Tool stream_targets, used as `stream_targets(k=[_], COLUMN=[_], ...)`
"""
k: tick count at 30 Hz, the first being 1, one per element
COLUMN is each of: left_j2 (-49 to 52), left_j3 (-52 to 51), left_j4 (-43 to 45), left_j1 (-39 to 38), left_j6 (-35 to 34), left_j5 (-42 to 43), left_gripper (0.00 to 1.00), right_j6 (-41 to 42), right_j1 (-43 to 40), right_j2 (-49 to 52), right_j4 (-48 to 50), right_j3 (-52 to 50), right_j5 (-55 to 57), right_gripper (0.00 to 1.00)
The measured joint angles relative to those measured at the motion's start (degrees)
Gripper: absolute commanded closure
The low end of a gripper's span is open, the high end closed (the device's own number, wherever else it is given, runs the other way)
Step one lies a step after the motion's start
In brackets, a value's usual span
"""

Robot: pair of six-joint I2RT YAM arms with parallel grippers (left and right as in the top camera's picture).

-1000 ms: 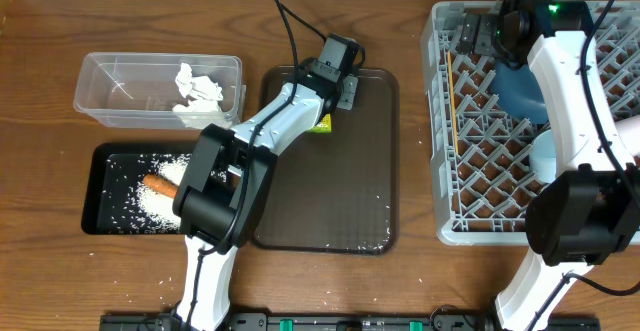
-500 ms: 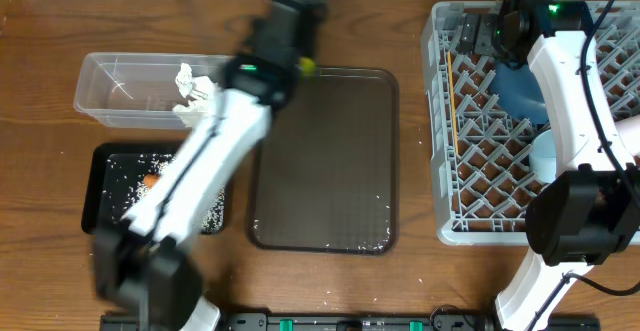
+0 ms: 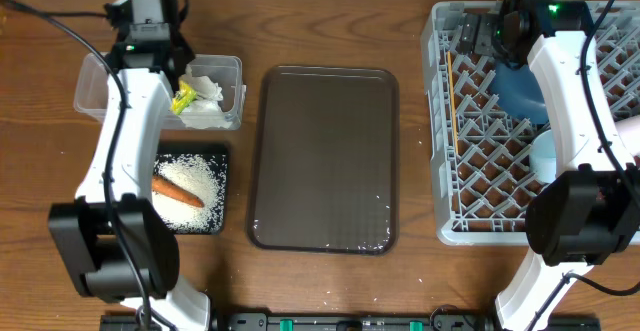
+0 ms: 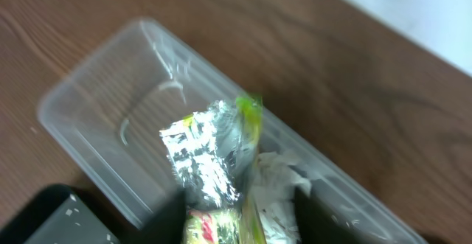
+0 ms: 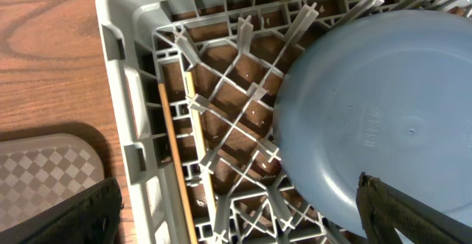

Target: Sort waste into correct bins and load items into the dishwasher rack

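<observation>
My left gripper (image 3: 179, 79) hangs over the clear tub (image 3: 105, 76) with its jaws apart. The silver-and-yellow foil wrapper (image 4: 212, 159) sits loose between the fingers (image 4: 168, 218), just above the tub (image 4: 110, 104) and beside the crumpled white paper (image 4: 279, 196). From overhead the wrapper (image 3: 183, 99) lies next to the paper (image 3: 210, 109). The black tray (image 3: 222, 186) holds rice (image 3: 200, 176) and a carrot (image 3: 176, 192). My right gripper (image 5: 243, 229) is open above the grey rack (image 5: 118, 67), over the large blue bowl (image 5: 383, 119) and chopsticks (image 5: 174, 163).
The flat brown serving tray (image 3: 325, 156) lies between the bins and the rack (image 3: 445, 191), with a few rice grains near its front edge. A small light-blue bowl (image 3: 545, 156) stands in the rack. Both arms' bases stand at the table's front edge.
My left arm has swung from the brown tray to above the clear tub, carrying the foil wrapper, and its jaws have parted. The right arm has not moved.
</observation>
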Motion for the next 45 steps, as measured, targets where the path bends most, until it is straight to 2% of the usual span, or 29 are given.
stream_targets(k=[6, 11, 21, 26, 27, 33, 39, 45], left_j2=[0.35, -5.03, -29.46, -40.74, -43.43, -56.35, -61.48, -61.59], left_j3=[-0.22, -0.26, -0.46, -9.31, -12.15, -23.56, -24.94, -25.03], left_j4=[-2.01, -6.67, -31.71, -33.40, -33.51, -37.86, -43.17, -43.91], left_j1=[1.88, 1.75, 1.75, 1.73, 1.75, 1.70, 1.70, 1.70], left_j6=[-1.18, -1.36, -4.09, -5.11, -5.22, -6.47, -6.88, -6.88], left_j5=[3.74, 5.05, 9.11, 12.04, 12.37, 15.56, 17.07, 17.25], left_gripper=[0.18, 0.18, 0.18, 0.17, 0.07, 0.05, 0.04, 0.04], right_j6=[0.02, 0.02, 0.02, 0.02, 0.02, 0.02, 0.02, 0.02], right_j1=[0.00, 0.00, 0.00, 0.00, 0.00, 0.00, 0.00, 0.00], right_j2=[0.00, 0.00, 0.00, 0.00, 0.00, 0.00, 0.00, 0.00], right_j4=[0.02, 0.00, 0.02, 0.04, 0.00, 0.00, 0.00, 0.02], right_j3=[0.00, 0.00, -0.02, -0.02, 0.00, -0.02, 0.00, -0.02], right_j5=[0.02, 0.02, 0.00, 0.00, 0.00, 0.02, 0.00, 0.00], right_gripper=[0.01, 0.01, 0.01, 0.01, 0.01, 0.01, 0.01, 0.01])
